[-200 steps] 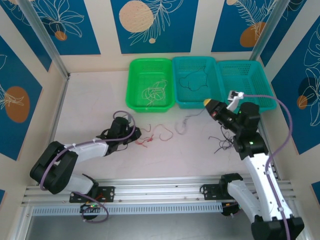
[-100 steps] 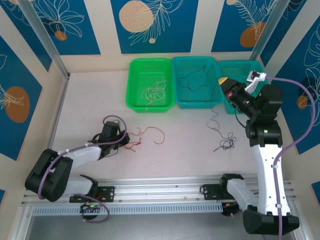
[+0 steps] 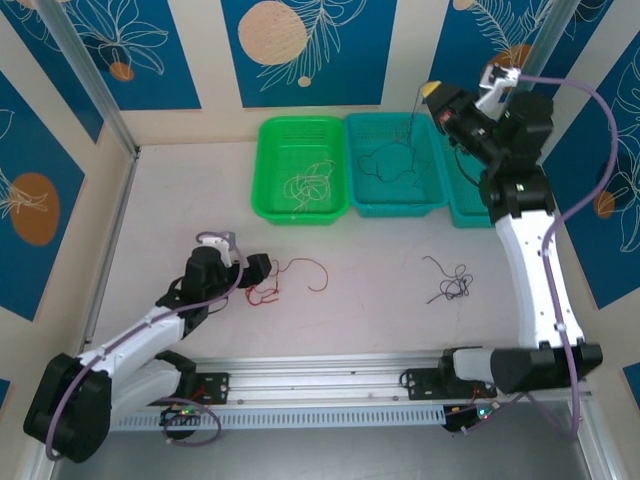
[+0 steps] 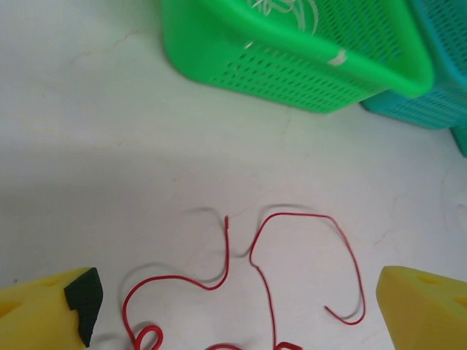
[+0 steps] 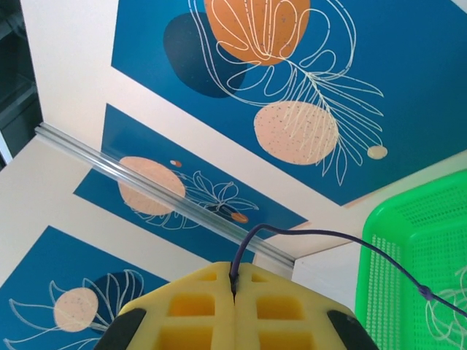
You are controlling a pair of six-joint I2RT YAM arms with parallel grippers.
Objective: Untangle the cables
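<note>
I see my left claw [image 4: 233, 302] spread wide over the red cable [image 4: 306, 216] on the counter [image 4: 109, 146]. My right claw [image 5: 235, 288] is clamped on a dark purple cable [image 5: 328, 235], high by the teal basket [image 3: 395, 209].

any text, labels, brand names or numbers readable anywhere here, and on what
None can be read in any view.
On the blue wall panels: leaf and circle art, no letters.
On the green basket: a small white mark near its rim, too blurred to tell if it is printed.
</note>
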